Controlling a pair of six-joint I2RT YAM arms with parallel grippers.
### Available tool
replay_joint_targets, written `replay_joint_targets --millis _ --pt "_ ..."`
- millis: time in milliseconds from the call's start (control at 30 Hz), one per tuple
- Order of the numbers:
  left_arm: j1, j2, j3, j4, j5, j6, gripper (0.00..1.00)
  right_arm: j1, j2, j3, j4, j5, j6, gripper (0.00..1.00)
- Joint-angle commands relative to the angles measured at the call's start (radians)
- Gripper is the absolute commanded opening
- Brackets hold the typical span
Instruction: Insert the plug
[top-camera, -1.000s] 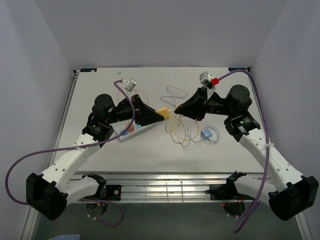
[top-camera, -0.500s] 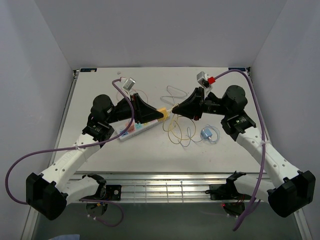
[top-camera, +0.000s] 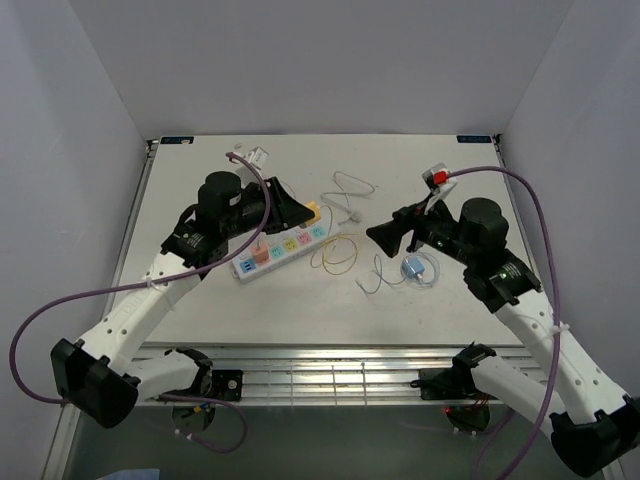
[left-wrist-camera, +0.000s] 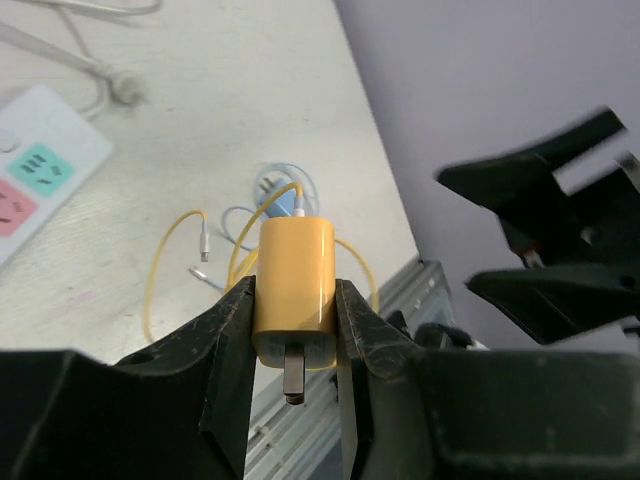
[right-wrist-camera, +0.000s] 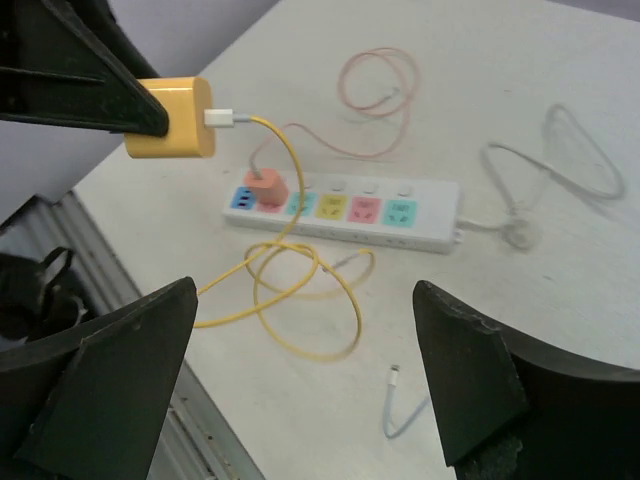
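The yellow plug (left-wrist-camera: 295, 260) sits squeezed between my left gripper's (left-wrist-camera: 293, 300) fingers, its metal prong (left-wrist-camera: 293, 380) pointing back toward the camera. From above, that left gripper (top-camera: 306, 213) hovers over the far right end of the white power strip (top-camera: 280, 250), plug (top-camera: 312, 210) in its tips. The plug's yellow cable (right-wrist-camera: 300, 290) droops in loops onto the table in front of the strip (right-wrist-camera: 340, 205). My right gripper (top-camera: 383, 234) hangs open and empty to the right of the strip; in its wrist view the right gripper (right-wrist-camera: 300, 370) spans the cable loops.
An orange plug (right-wrist-camera: 265, 188) occupies a socket near the strip's left end. A blue charger (top-camera: 413, 268) with its cable lies below the right gripper. A white cable (top-camera: 350, 190) and a thin pink wire (right-wrist-camera: 380, 90) lie behind the strip.
The left gripper closed on the yellow plug; the right gripper then opened, let go and drew back to the right. The left arm carried the plug left, over the strip.
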Motion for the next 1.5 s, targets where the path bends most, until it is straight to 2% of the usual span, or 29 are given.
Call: replay_joint_targets --millis 0,100,200,233,333,367,400,533,700,933,1200,1400,1467 --pt "-0.002 0.056 0.111 -0.262 -0.259 0.029 0.0 0.001 -0.147 -0.027 -0.19 0.351 -0.022 0.92" --pt "-0.005 0.131 0.156 -0.328 -0.304 0.006 0.0 0.001 -0.218 -0.065 -0.172 0.282 -0.009 0.9" --pt "-0.021 0.183 0.181 -0.342 -0.282 -0.003 0.0 0.001 -0.233 -0.111 -0.069 0.049 0.05 0.9" --pt "-0.025 0.187 0.184 -0.342 -0.281 -0.009 0.0 0.001 -0.23 -0.128 0.022 -0.067 0.105 0.9" --pt "-0.045 0.187 0.197 -0.337 -0.294 -0.031 0.0 0.001 -0.204 -0.22 0.217 -0.24 0.239 0.9" --pt "-0.051 0.184 0.199 -0.329 -0.29 -0.035 0.0 0.003 -0.194 -0.247 0.359 -0.272 0.32 0.9" --pt "-0.062 0.181 0.196 -0.319 -0.282 -0.04 0.0 0.004 -0.172 -0.296 0.418 -0.281 0.36 0.9" --pt "-0.083 0.145 0.165 -0.259 -0.227 -0.074 0.0 0.017 -0.105 -0.355 0.569 -0.209 0.489 0.9" --pt "-0.132 0.119 0.129 -0.176 -0.195 -0.115 0.0 0.063 -0.016 -0.435 0.883 -0.136 0.687 0.9" --pt "-0.202 0.089 0.086 -0.044 -0.172 -0.166 0.0 0.138 0.073 -0.508 1.161 -0.014 0.869 0.9" --pt "-0.281 0.013 0.021 0.056 -0.231 -0.232 0.0 0.194 0.072 -0.605 1.287 0.159 0.999 0.9" --pt "-0.314 0.016 0.013 0.082 -0.229 -0.246 0.0 0.207 0.059 -0.616 1.315 0.211 1.014 0.99" --pt "-0.32 0.015 0.006 0.1 -0.228 -0.246 0.0 0.208 0.063 -0.636 1.342 0.237 1.031 0.89"
